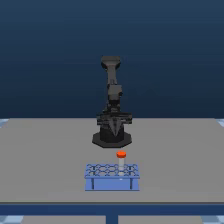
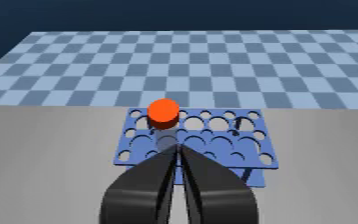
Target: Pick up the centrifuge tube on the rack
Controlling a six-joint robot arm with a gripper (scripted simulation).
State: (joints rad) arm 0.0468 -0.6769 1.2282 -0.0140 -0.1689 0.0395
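The slim whitish orange-capped centrifuge tube stands upright in the light blue holed rack, nearer its far side; the dark gripper, fingertips together and empty, risks knocking the cap unless it parts first.

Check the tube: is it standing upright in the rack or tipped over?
Upright. The tube stands in a hole of the rack, its orange cap above the rack top in both views.
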